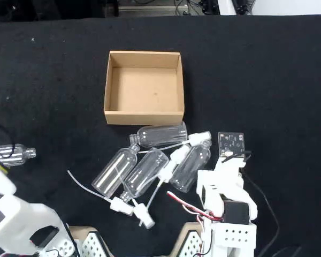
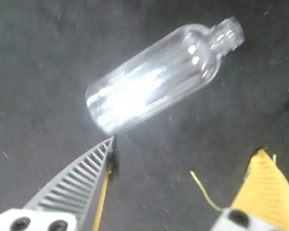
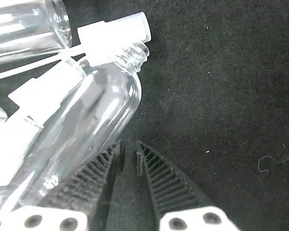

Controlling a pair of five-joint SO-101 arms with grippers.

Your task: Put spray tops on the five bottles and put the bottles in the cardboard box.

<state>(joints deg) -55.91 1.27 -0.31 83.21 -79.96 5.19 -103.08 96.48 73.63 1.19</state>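
Bottles and spray tops heaped near cardboard box.
Left gripper wide open over lone bottle; right gripper nearly closed beside another bottle.

Nothing legible anywhere: no text, label, brand, number or sign to be read in any view. Just a faint mark low on the clear bottle, toward the lower left of the right wrist view, too small to make out.
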